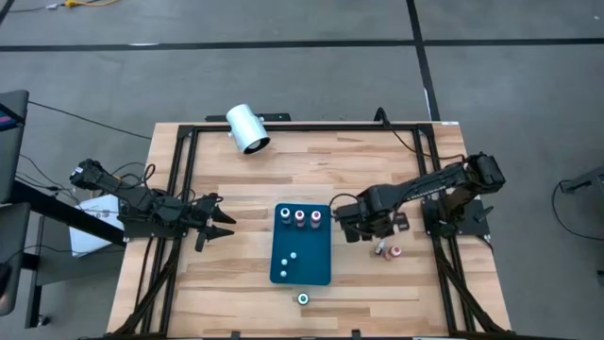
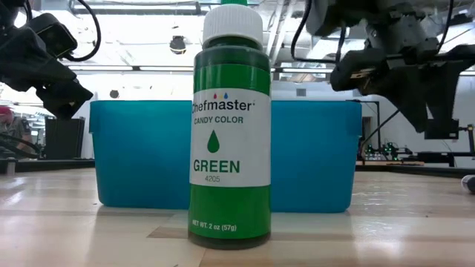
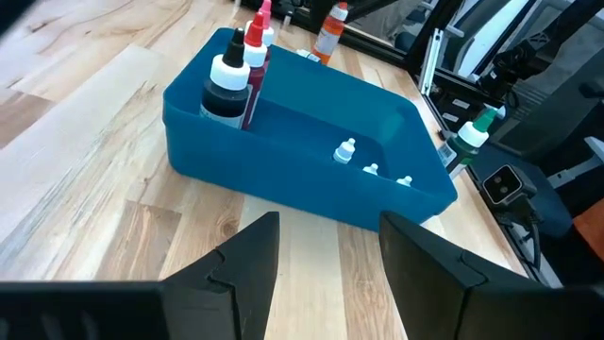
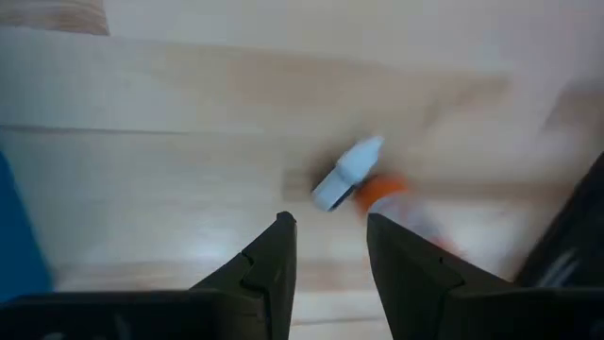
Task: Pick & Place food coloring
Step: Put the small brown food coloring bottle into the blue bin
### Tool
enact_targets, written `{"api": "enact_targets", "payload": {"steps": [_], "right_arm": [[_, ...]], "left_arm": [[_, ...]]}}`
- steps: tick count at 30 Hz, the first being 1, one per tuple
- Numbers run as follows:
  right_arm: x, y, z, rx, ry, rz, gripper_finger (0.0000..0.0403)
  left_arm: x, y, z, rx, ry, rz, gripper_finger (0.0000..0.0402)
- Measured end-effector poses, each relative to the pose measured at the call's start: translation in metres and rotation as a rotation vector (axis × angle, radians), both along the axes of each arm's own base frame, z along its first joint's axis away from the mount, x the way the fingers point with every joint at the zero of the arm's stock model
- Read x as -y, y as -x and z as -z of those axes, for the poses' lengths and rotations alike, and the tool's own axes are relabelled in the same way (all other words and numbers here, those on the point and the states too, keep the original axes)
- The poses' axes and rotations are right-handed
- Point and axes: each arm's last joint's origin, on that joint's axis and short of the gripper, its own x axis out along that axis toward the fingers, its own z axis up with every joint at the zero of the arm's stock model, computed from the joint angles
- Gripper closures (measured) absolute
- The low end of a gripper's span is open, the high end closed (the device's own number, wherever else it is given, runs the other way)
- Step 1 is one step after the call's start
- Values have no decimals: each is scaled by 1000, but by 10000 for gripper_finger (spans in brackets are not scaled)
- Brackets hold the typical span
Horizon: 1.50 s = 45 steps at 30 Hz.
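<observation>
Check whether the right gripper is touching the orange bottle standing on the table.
Apart. In the right wrist view, bare wood shows between the open right gripper and the orange bottle standing ahead of it.

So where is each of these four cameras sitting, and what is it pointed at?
High: overhead, straight down on the table, both arms and the blue bin.
Low: at tabletop height, facing the green bottle with the bin behind it; arms hang above.
Left wrist: on the left arm, past its open end effector toward the bin.
Right wrist: on the right arm, over its end effector onto an orange bottle.
</observation>
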Motion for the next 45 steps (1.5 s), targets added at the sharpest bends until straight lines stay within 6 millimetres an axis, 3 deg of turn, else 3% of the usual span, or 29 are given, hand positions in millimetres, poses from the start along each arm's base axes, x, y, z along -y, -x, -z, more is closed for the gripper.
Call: {"api": "enact_targets", "payload": {"steps": [4,10,18,27,38,45], "right_arm": [[17,4,-1,-4,-32,-204,282],[32,5,-2,28,-88,-378,282],[21,8,-3,64,-209,-525,282],[3,6,-2,115,-221,-632,282],[-2,-10,53,-46,-353,-753,282],[-5,-23,65,-47,-366,-790,282]], "left_arm": [[0,0,0,2,-18,5,227],[0,0,0,2,-19,6,227],[0,0,0,1,-12,4,227],[-2,0,0,8,-25,-48,227],[-3,0,-1,14,-6,-90,227],[-3,0,-1,11,19,-97,227]]}}
